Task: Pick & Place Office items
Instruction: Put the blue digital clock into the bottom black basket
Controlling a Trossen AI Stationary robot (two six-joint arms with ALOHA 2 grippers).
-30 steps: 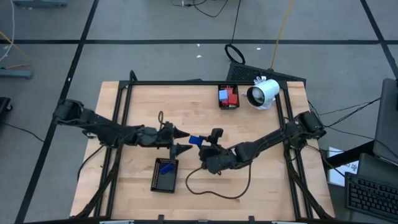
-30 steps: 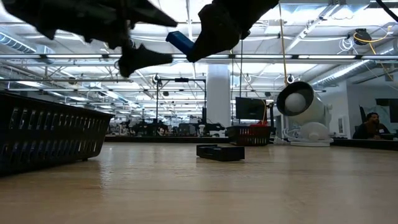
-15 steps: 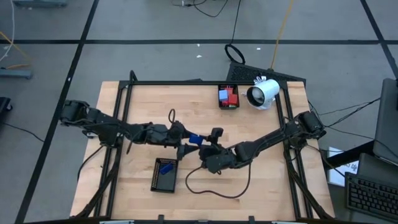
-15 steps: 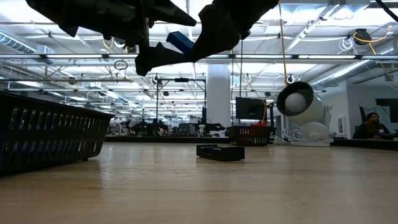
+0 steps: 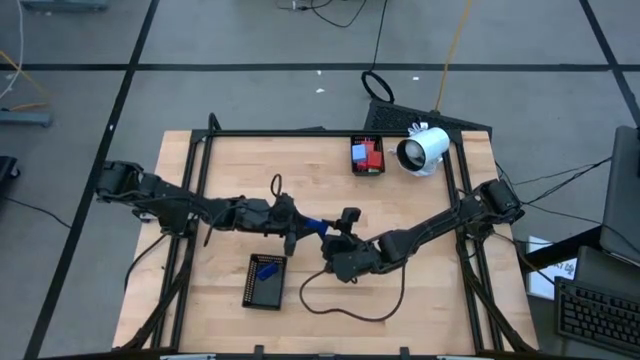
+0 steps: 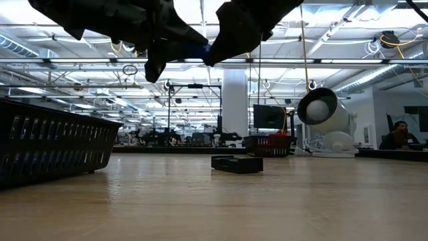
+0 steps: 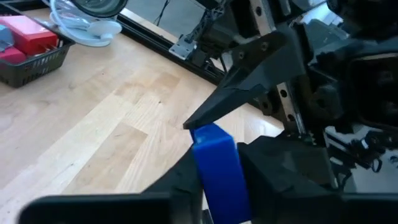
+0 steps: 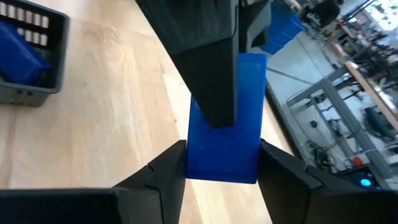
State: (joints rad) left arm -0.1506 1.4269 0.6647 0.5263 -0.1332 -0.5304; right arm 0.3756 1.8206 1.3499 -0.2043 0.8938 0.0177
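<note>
Blue flat rectangle [image 8: 229,118], held in mid-air above the table [image 5: 420,290], between my two grippers. My right gripper [image 8: 221,165] clamps one end; my left gripper [image 7: 214,180] has closed on the other. Its long axis runs from tool to tool. Judged: a handover, the nearer mesh tray [image 5: 266,282] lying just below my left gripper.

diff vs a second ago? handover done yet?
Left gripper moved in toward the right gripper and shut on the blue block held between them above the table. Right gripper remains clamped on it, so no release yet. Both mesh trays and the white device are unmoved.
</note>
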